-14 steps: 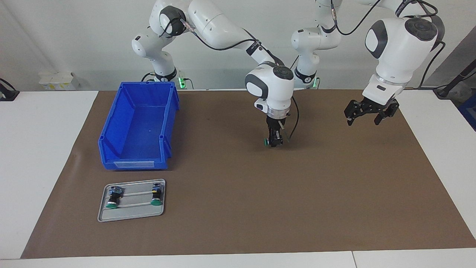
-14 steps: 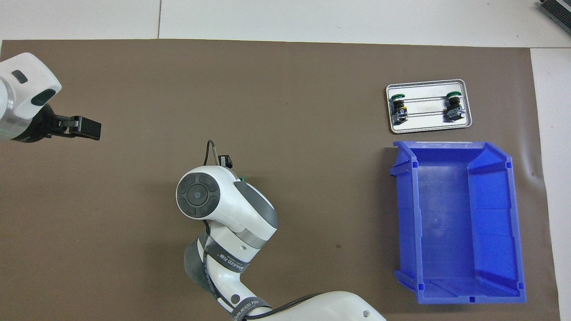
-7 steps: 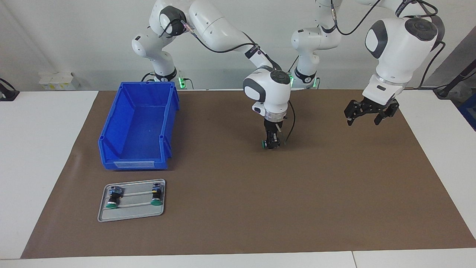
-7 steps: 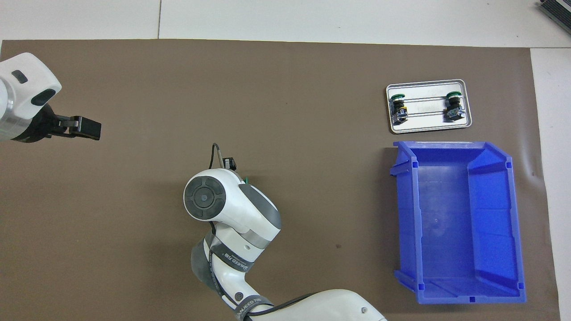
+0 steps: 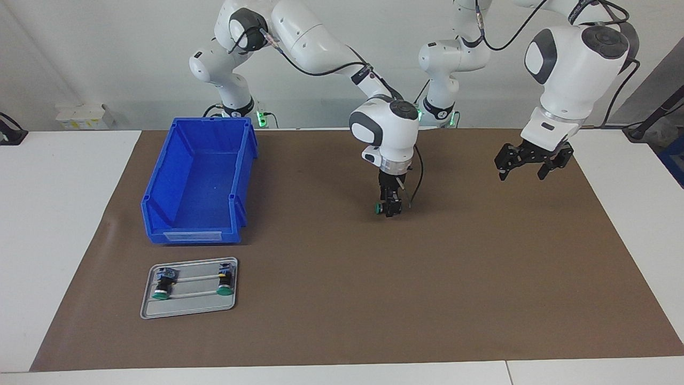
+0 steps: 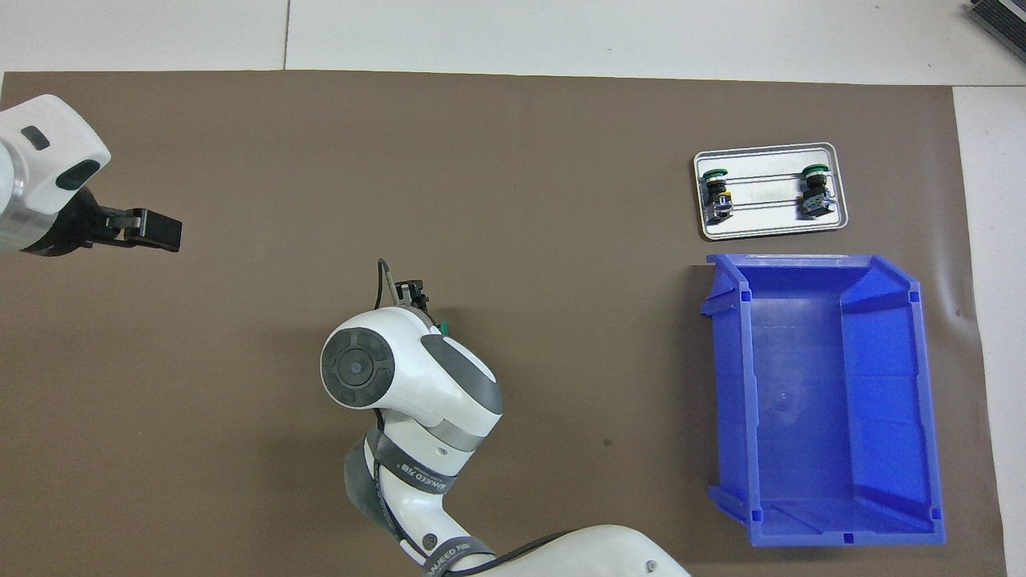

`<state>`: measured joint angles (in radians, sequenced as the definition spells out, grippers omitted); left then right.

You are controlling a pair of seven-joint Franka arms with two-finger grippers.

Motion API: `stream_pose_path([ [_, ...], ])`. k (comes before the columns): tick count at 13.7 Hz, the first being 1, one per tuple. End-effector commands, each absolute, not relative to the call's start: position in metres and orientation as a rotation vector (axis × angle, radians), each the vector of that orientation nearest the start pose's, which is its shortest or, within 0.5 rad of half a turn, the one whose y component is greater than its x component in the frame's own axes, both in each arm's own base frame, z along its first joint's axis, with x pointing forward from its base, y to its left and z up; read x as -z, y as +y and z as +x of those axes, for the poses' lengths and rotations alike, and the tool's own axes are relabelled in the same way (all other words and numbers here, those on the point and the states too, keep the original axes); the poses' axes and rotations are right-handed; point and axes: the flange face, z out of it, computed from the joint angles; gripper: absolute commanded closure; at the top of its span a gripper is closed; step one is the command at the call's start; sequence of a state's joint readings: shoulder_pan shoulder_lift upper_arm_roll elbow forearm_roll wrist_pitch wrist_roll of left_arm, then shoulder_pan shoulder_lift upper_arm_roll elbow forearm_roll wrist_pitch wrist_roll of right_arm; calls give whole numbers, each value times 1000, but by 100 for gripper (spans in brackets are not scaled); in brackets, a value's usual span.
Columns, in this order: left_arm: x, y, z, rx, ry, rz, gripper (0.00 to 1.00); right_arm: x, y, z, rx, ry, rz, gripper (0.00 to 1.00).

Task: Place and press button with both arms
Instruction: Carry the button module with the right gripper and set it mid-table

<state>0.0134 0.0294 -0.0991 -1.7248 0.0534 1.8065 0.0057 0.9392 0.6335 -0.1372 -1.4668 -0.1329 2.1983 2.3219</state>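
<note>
The right gripper [image 5: 390,209] stands low over the middle of the brown mat [image 5: 342,299], at centre frame in the facing view, with the button [image 5: 380,207] between its fingertips, green cap sideways and at or just above the mat surface. Whether the fingers grip it or have begun to part cannot be told from either view; in the overhead view the wrist hides all but a sliver of green. The left gripper [image 5: 532,162] hangs in the air at the right of the facing view, jaws spread wide and empty; this arm waits. Two other buttons lie on the metal tray [image 5: 188,309] at lower left, just below the blue bin [image 5: 196,182]. The step in hand appears to be the set-down. To do it well, the button should rest fully on the mat before release, the fingers should part evenly, and the right gripper should rise straight up so the body does not roll. The left gripper should approach only once the button lies settled.
</note>
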Motion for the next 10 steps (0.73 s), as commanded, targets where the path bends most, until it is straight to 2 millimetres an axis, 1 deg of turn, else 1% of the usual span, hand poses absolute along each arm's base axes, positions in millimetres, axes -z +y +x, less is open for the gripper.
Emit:
stream_pose_path([
  [1,-557,-42,567,95,144,-3094,0,-364,517,495,338,1852,-2378,0],
  [2,-557,-42,567,95,144,-3094,0,-388,501,504,340,1786,-2409,0],
  [3,-557,-42,567,95,144,-3094,0,-412,472,519,341,1703,-2459,0],
  [4,-557,-42,567,95,144,-3094,0,-431,446,528,347,1583,-2540,0],
  [5,-557,-42,567,95,144,-3094,0,-444,423,534,360,1463,-2620,0],
  [7,-557,-42,567,95,144,-3094,0,-466,371,555,371,1272,-2780,0],
  [9,-557,-42,567,95,144,-3094,0,-483,322,575,370,1060,-2924,0],
  [10,-557,-42,567,95,144,-3094,0,-488,296,586,376,1008,-2951,0],
])
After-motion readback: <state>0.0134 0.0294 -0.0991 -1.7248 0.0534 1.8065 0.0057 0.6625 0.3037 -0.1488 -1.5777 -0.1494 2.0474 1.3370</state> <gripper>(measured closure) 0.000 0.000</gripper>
